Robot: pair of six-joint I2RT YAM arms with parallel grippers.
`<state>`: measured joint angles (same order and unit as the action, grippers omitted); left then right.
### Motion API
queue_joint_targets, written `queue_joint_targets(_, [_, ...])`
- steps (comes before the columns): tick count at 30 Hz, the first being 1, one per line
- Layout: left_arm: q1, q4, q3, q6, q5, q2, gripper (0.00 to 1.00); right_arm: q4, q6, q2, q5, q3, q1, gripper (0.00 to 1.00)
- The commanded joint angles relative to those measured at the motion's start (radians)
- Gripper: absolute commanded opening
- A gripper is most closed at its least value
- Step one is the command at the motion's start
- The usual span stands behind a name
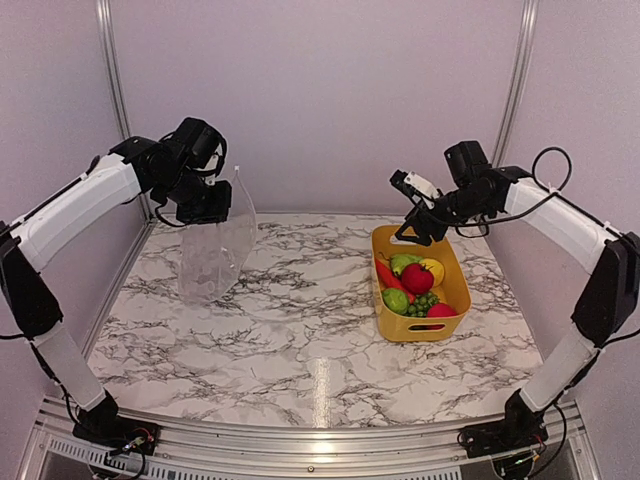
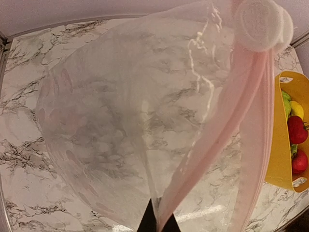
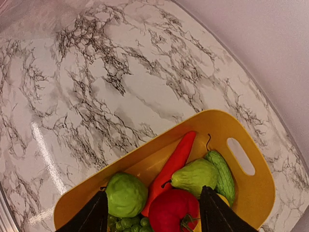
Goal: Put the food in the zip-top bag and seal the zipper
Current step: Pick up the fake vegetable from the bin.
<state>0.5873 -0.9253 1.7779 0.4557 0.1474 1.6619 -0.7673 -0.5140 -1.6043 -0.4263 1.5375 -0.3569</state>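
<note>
My left gripper (image 1: 205, 205) is shut on the mouth edge of the clear zip-top bag (image 1: 215, 250), which hangs down to the table at the back left. In the left wrist view the black fingertips (image 2: 149, 223) pinch the bag (image 2: 111, 125) beside the pale pink zipper (image 2: 227, 125). The food lies in a yellow basket (image 1: 455, 275): a red apple (image 1: 417, 277), lemon (image 1: 433, 270), grapes (image 1: 422, 303) and green apple (image 1: 396, 300). My right gripper (image 1: 415, 225) hovers open above the basket's far end, nothing between its fingers (image 3: 91, 217). Below it lie a green apple (image 3: 126, 194), red pepper (image 3: 176, 159) and cucumber (image 3: 222, 174).
The yellow basket (image 3: 241, 130) stands on the right half of the marble table (image 1: 300, 330), with a handle slot at its far end. A round white piece (image 2: 260, 21) sits at the zipper's far end. Pale lilac walls and metal posts close in the back and sides.
</note>
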Motion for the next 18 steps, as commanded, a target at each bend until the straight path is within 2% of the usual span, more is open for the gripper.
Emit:
queue_joint_targets(1, [0.015,-0.044,-0.010,0.006,-0.090,0.079,0.00,-0.110,-0.136,0.003,0.097,-0.053,0.020,0.69])
queue_joint_targets(8, [0.024,0.040,-0.039,0.035,-0.202,0.122,0.00,-0.114,-0.057,-0.056,0.152,-0.081,0.059,0.77])
queue_joint_targets(12, [0.026,0.077,-0.050,0.051,-0.243,0.130,0.00,-0.134,-0.061,-0.111,0.107,-0.061,0.118,0.79])
queue_joint_targets(18, [0.033,0.125,-0.070,0.071,-0.265,0.117,0.02,-0.196,-0.067,-0.194,0.036,-0.040,0.175,0.90])
